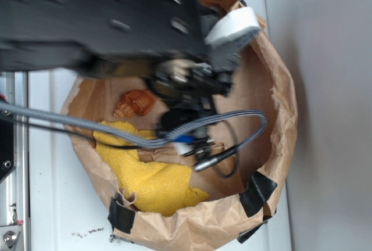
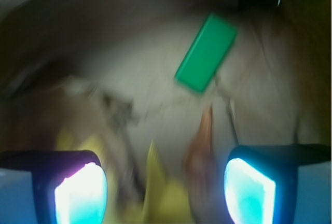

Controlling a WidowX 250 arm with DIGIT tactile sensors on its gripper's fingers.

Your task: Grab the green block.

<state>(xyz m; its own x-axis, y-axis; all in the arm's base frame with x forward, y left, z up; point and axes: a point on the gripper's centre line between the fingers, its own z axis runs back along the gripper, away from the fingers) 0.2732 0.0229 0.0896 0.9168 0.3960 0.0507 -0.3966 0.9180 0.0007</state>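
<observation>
In the wrist view the green block (image 2: 206,53) lies flat and tilted on the pale brown paper floor, up and to the right of centre. My gripper (image 2: 166,193) is open, and its two glowing pads (image 2: 80,193) stand far apart at the bottom edge with nothing between them. The block is well ahead of the fingertips and untouched. The wrist picture is blurred. In the exterior view the arm and gripper (image 1: 192,140) hang over the paper bowl and hide the block.
A crumpled brown paper bag (image 1: 285,117) forms a bowl with raised walls, with black tape (image 1: 258,193) on its rim. Inside lie a yellow cloth (image 1: 151,181) and an orange seashell (image 1: 135,103). A grey cable (image 1: 244,114) loops beside the gripper.
</observation>
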